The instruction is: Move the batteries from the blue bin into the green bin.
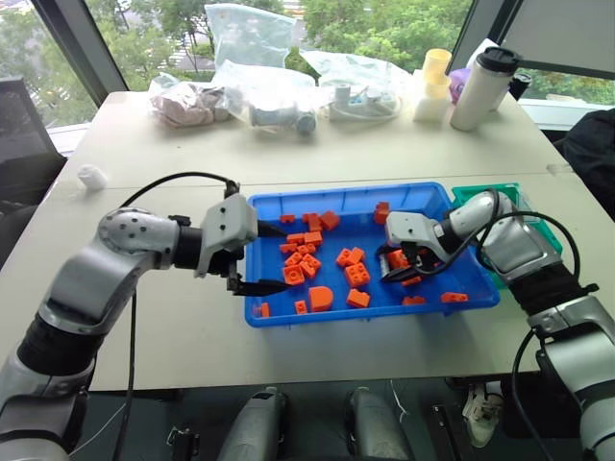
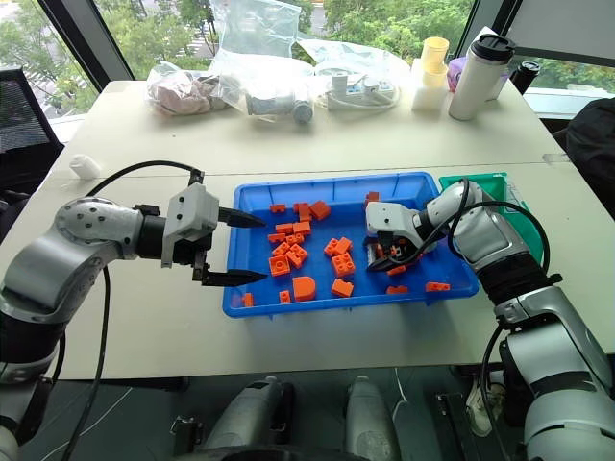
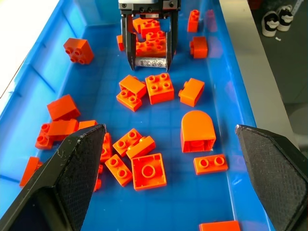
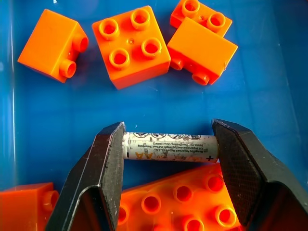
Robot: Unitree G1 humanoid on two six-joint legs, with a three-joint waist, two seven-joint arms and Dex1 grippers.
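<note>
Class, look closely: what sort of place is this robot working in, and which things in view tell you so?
Probably an office or lab room set up for sorting trials: a pale table by large windows, with a travel mug and bagged supplies beyond the blue bin.

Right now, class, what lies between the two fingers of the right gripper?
In the right wrist view, a battery lies lengthwise between the right gripper's fingers, its ends at the pads, on the blue bin's floor beside an orange brick.

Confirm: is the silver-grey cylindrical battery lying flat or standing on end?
Lying flat. The silver-grey cylindrical battery rests on its side on the blue plastic bin floor, the right gripper fingers at its ends.
</note>
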